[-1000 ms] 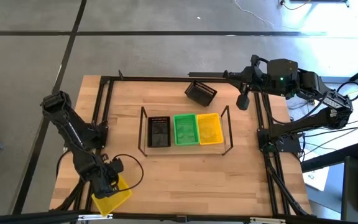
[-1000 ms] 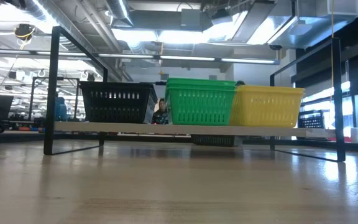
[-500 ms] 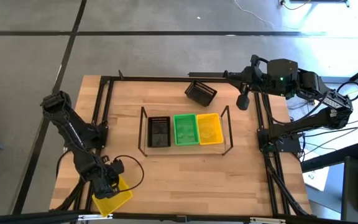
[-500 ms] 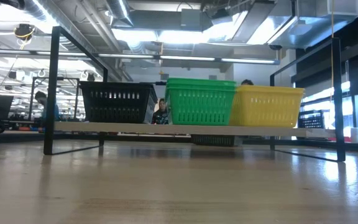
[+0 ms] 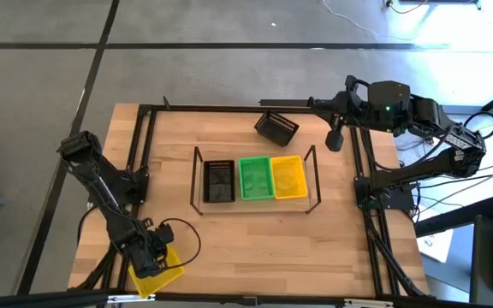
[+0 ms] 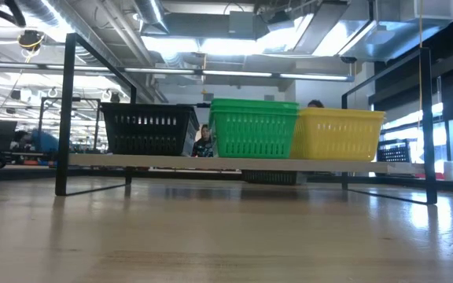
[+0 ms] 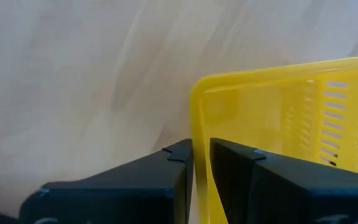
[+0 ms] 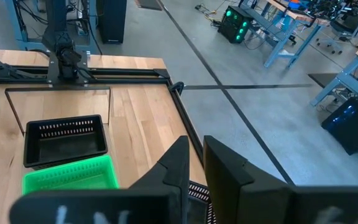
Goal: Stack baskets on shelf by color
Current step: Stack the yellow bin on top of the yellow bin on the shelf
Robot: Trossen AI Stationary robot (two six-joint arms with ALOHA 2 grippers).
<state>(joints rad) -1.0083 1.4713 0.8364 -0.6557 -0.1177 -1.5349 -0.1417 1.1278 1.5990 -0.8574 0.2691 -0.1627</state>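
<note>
Left gripper [image 7: 201,163] straddles a yellow basket's [image 5: 157,272] rim

Near-left surface [image 5: 255,239] corner; right gripper [image 5: 335,139], fingers narrow, hangs far right.

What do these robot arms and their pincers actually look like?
Both arms are dark, jointed tubes with black cables looping alongside. The right arm shows a small green light. Each ends in two flat, dark, wedge-shaped fingers: left gripper, right gripper.

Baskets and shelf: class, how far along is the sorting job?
Done: black, green and yellow baskets sit on the shelf. Under way: the left claw reaches for a loose yellow basket. Left: a loose black basket; the right claw waits, slightly open.
</note>
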